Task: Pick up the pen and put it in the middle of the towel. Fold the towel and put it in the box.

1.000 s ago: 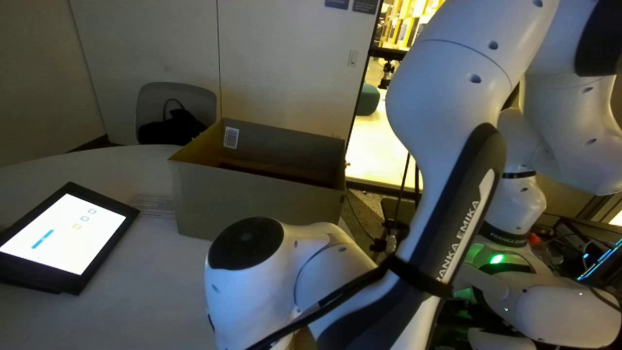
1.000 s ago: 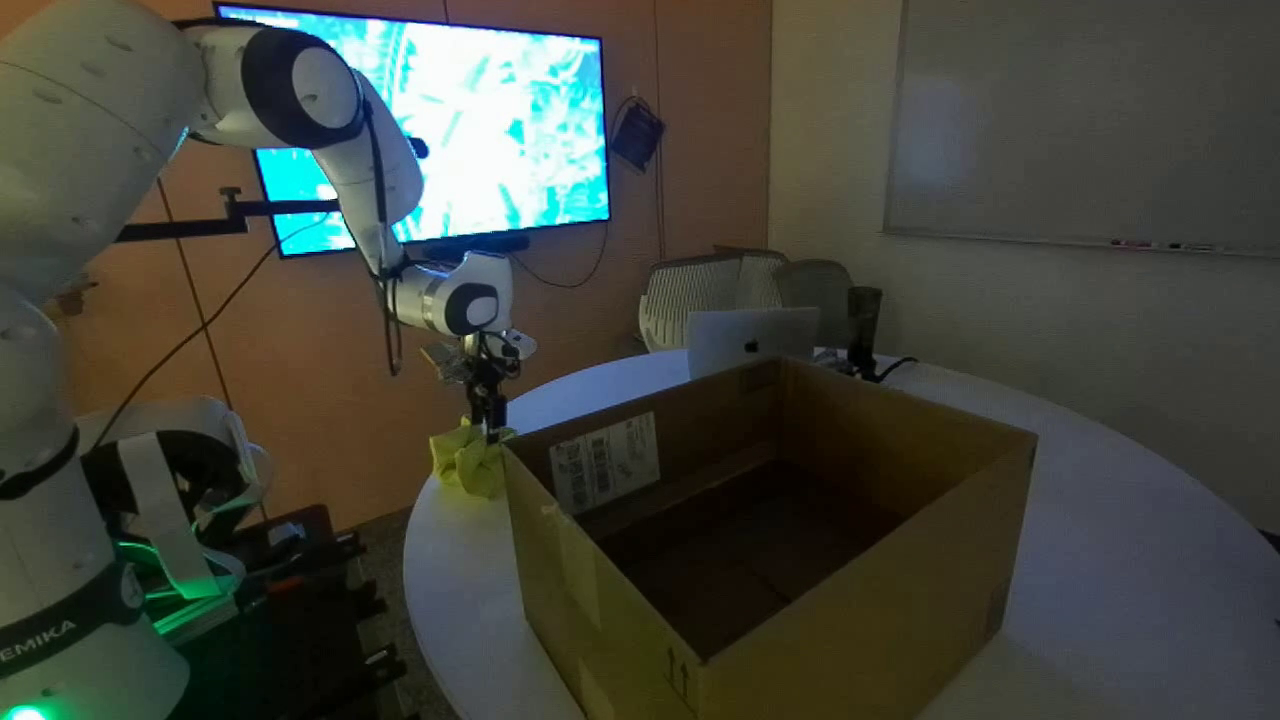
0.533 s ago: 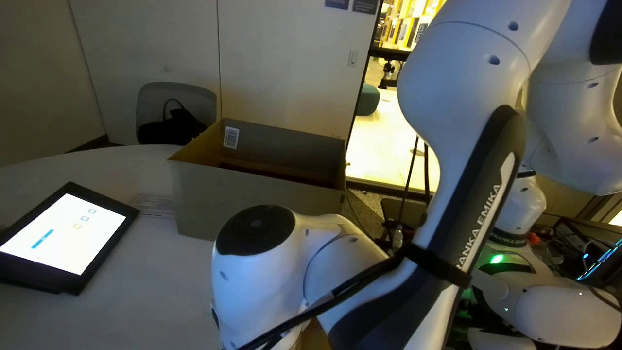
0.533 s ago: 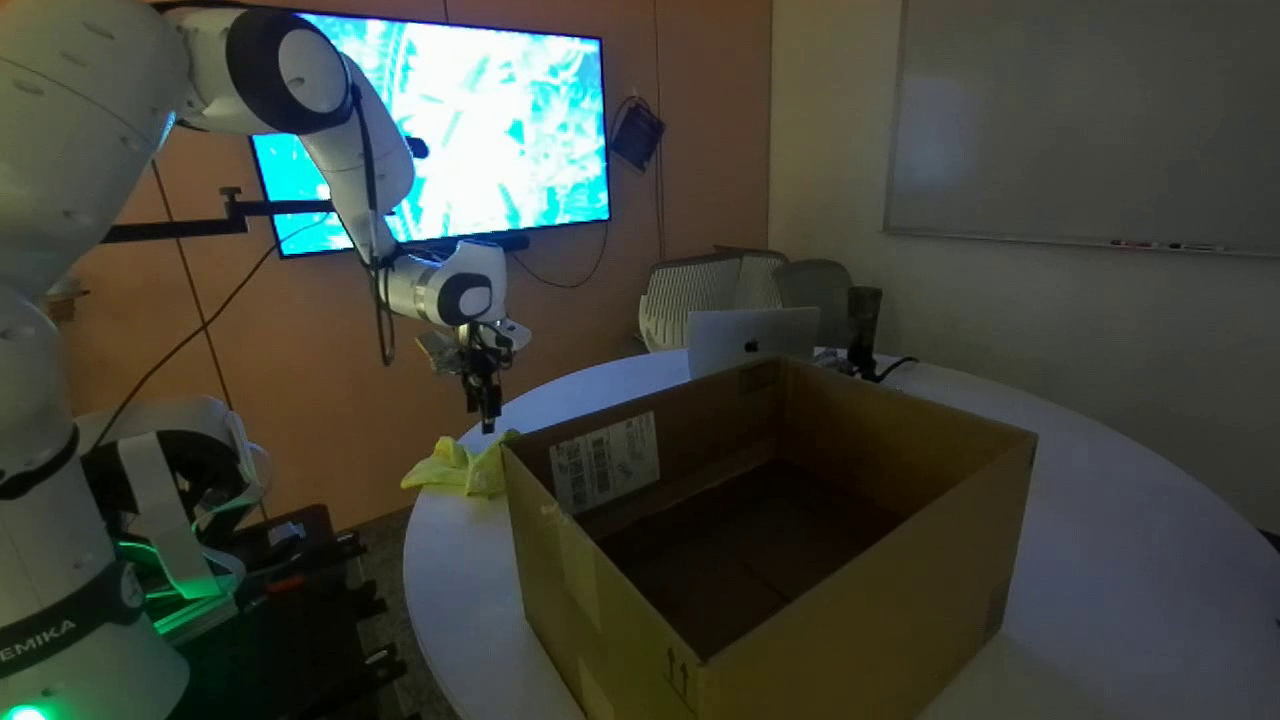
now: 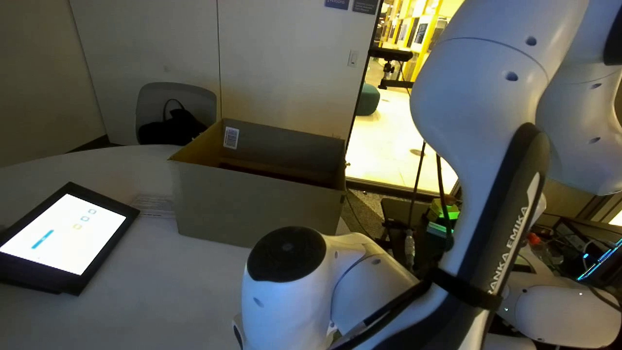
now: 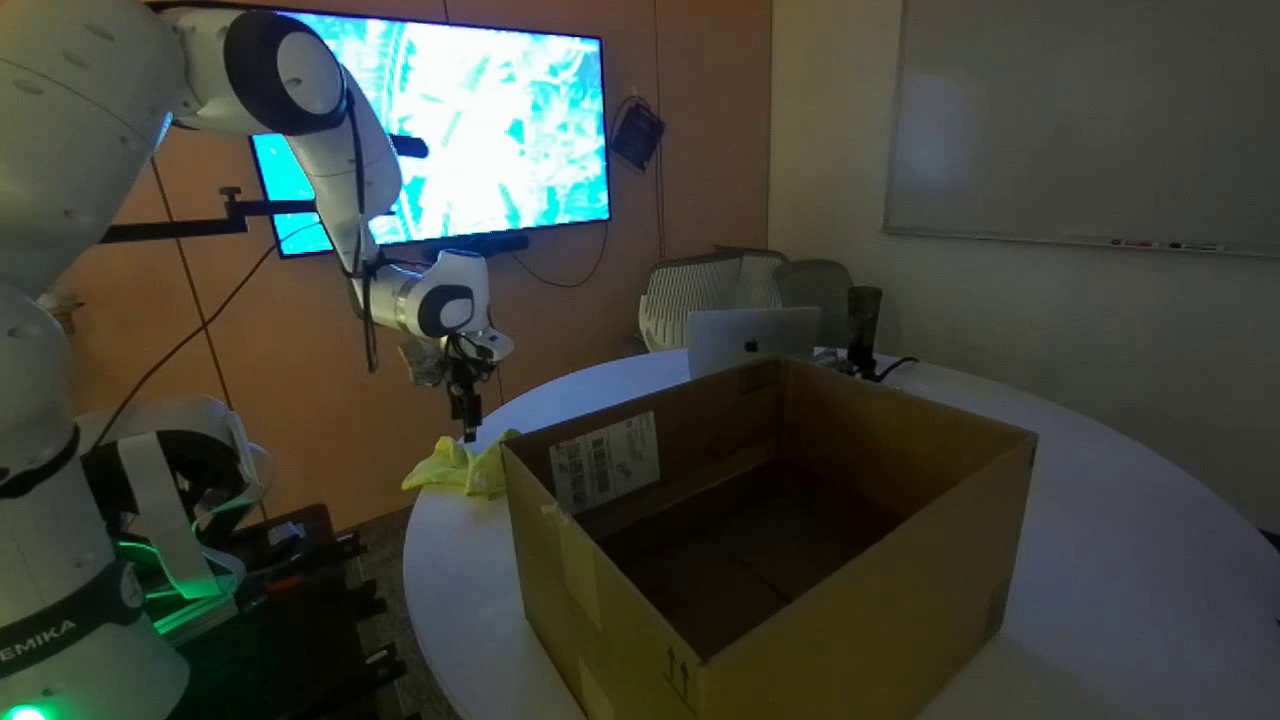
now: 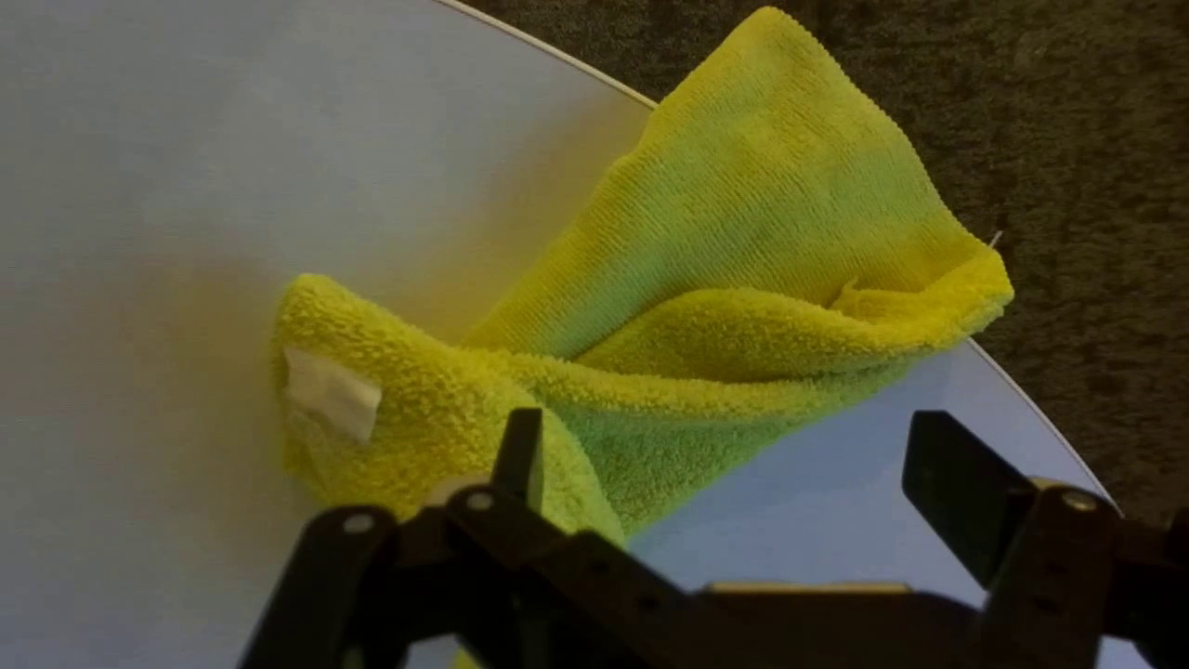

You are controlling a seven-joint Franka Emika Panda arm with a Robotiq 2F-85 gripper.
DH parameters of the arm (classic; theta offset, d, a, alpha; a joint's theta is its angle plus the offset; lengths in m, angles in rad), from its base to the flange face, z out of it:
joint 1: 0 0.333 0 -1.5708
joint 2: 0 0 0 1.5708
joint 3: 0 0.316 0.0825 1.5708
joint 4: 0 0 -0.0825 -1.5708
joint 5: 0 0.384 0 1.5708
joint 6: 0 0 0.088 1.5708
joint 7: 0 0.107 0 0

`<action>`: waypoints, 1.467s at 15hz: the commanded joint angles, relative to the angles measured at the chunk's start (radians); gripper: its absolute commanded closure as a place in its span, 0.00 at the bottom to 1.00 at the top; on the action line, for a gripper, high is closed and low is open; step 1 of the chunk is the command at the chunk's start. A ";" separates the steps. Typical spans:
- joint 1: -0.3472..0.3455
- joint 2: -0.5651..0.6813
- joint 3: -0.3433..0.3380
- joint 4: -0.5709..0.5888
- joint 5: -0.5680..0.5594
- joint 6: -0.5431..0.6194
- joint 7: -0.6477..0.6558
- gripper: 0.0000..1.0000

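Towel (image 7: 743,214) beneath wide-spread, downturned gripper (image 7: 729,462)

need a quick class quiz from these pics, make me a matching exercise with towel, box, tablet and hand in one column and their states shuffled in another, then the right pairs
1. towel
2. box
3. tablet
4. hand

A. black frame, lit screen
B. jaws apart
C. brown cardboard, open-topped
D. rumpled, partly past the edge of the table

Pairs: 1-D, 2-C, 3-A, 4-B
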 commanded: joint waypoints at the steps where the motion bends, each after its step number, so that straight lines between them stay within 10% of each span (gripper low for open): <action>1: 0.064 -0.007 -0.055 -0.048 -0.011 0.111 0.075 0.00; 21: 0.239 0.180 -0.238 0.013 -0.013 0.185 0.169 0.00; 22: 0.238 0.175 -0.240 0.008 -0.014 0.182 0.169 0.16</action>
